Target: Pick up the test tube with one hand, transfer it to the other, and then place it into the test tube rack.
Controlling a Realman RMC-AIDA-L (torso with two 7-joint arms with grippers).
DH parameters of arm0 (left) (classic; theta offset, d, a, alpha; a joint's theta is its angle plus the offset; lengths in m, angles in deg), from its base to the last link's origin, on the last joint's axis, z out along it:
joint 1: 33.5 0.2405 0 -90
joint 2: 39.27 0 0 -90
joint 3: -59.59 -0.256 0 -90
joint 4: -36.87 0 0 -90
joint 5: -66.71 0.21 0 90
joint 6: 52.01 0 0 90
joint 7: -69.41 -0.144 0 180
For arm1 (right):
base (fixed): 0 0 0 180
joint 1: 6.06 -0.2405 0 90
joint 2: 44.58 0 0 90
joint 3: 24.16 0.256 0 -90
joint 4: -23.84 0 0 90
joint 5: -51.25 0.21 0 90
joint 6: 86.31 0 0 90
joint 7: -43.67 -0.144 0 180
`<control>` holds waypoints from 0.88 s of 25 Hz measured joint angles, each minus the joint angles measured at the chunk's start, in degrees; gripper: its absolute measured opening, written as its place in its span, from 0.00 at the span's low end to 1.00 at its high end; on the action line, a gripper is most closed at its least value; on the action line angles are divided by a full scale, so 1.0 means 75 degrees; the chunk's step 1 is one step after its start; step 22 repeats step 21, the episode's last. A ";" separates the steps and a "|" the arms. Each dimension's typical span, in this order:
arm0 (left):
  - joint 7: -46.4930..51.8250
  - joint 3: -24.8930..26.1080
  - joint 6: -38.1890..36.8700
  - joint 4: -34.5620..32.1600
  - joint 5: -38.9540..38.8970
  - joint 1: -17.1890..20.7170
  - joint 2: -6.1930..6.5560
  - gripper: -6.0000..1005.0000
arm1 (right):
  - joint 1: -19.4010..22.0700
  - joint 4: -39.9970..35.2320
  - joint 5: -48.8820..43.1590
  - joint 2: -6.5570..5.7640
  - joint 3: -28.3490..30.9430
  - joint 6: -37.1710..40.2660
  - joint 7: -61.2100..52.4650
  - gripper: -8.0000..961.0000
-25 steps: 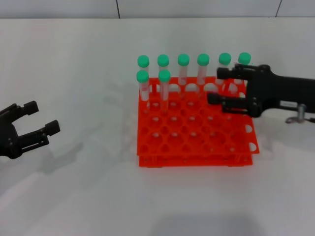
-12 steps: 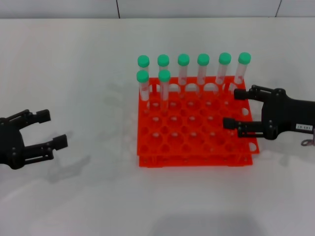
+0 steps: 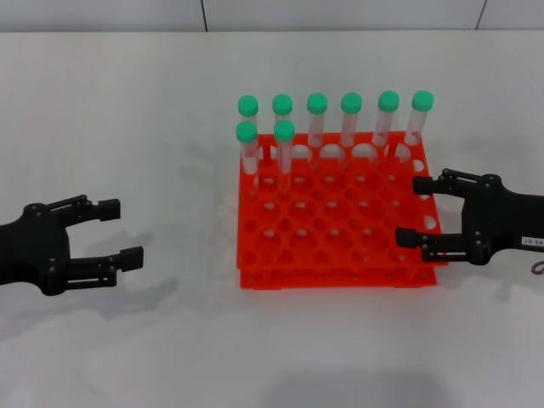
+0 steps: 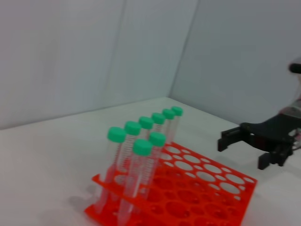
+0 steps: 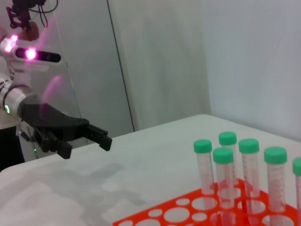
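The orange-red test tube rack (image 3: 340,255) stands mid-table and holds several upright green-capped test tubes. One of them, a test tube (image 3: 419,115), fills the back right corner hole. My right gripper (image 3: 412,211) hovers open and empty at the rack's right edge, in front of that tube and apart from it. My left gripper (image 3: 123,229) is open and empty above the table, well left of the rack. The left wrist view shows the rack (image 4: 207,188), the tubes (image 4: 141,155) and the right gripper (image 4: 243,151). The right wrist view shows the left gripper (image 5: 84,147) beyond the rack (image 5: 188,214).
White tabletop (image 3: 170,102) surrounds the rack on all sides. Most of the rack's front holes (image 3: 331,234) hold nothing. A wall (image 3: 340,13) runs along the table's far edge.
My right gripper has drawn back from the back right tubes toward the rack's front right and holds nothing. My left gripper has moved right, closer to the rack.
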 joint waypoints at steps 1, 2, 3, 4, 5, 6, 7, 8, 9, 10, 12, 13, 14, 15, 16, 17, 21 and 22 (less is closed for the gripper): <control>0.0000 0.0000 -0.0052 -0.0001 0.0061 -0.0060 0.0011 0.88 | 0.0004 0.0031 -0.0003 -0.0017 -0.0001 0.0008 0.0001 0.90; 0.0001 0.0000 -0.0086 -0.0001 0.0098 -0.0104 0.0015 0.88 | 0.0004 0.0075 -0.0003 -0.0043 -0.0001 0.0028 0.0001 0.90; 0.0004 0.0000 -0.0122 -0.0002 0.0138 -0.0151 0.0018 0.88 | 0.0004 0.0101 -0.0004 -0.0062 -0.0002 0.0045 0.0003 0.90; 0.0006 0.0000 -0.0142 -0.0003 0.0164 -0.0198 0.0018 0.88 | 0.0004 0.0127 -0.0004 -0.0080 -0.0002 0.0065 0.0003 0.90; 0.0011 0.0000 -0.0154 -0.0005 0.0182 -0.0223 0.0019 0.88 | 0.0004 0.0147 -0.0004 -0.0096 -0.0002 0.0079 0.0003 0.90; 0.0017 0.0001 -0.0163 -0.0005 0.0198 -0.0247 0.0020 0.88 | 0.0004 0.0151 -0.0004 -0.0104 -0.0002 0.0087 0.0006 0.90; 0.0020 0.0001 -0.0164 -0.0006 0.0201 -0.0261 0.0020 0.88 | 0.0007 0.0152 -0.0007 -0.0114 -0.0002 0.0091 0.0009 0.90; 0.0023 0.0003 -0.0165 -0.0007 0.0204 -0.0275 0.0022 0.88 | 0.0011 0.0154 -0.0016 -0.0118 -0.0001 0.0094 0.0011 0.90; 0.0024 0.0009 -0.0166 -0.0007 0.0205 -0.0287 0.0022 0.88 | 0.0015 0.0154 -0.0033 -0.0122 0.0010 0.0097 0.0013 0.90; 0.0025 0.0013 -0.0165 -0.0007 0.0206 -0.0301 0.0023 0.88 | 0.0018 0.0153 -0.0056 -0.0125 0.0027 0.0100 0.0013 0.90; 0.0026 0.0017 -0.0165 -0.0007 0.0208 -0.0318 0.0024 0.88 | 0.0022 0.0159 -0.0122 -0.0125 0.0063 0.0101 0.0015 0.90; 0.0027 0.0018 -0.0165 -0.0007 0.0209 -0.0324 0.0025 0.88 | 0.0018 0.0166 -0.0141 -0.0125 0.0066 0.0101 0.0015 0.90; 0.0028 0.0019 -0.0165 -0.0007 0.0210 -0.0328 0.0025 0.88 | 0.0009 0.0181 -0.0158 -0.0123 0.0066 0.0101 0.0017 0.90; 0.0030 0.0022 -0.0165 -0.0007 0.0211 -0.0328 0.0025 0.88 | -0.0003 0.0198 -0.0164 -0.0121 0.0067 0.0100 0.0019 0.90; 0.0034 0.0024 -0.0160 -0.0007 0.0212 -0.0329 0.0025 0.88 | -0.0015 0.0213 -0.0165 -0.0120 0.0067 0.0099 0.0022 0.90; 0.0036 0.0024 -0.0156 -0.0007 0.0213 -0.0329 0.0025 0.88 | -0.0022 0.0225 -0.0165 -0.0119 0.0068 0.0096 0.0024 0.90; 0.0040 0.0009 -0.0132 -0.0007 0.0217 -0.0336 0.0025 0.88 | -0.0030 0.0236 -0.0166 -0.0117 0.0079 0.0074 0.0032 0.90; 0.0040 0.0009 -0.0132 -0.0007 0.0217 -0.0336 0.0025 0.88 | -0.0030 0.0236 -0.0166 -0.0117 0.0079 0.0074 0.0032 0.90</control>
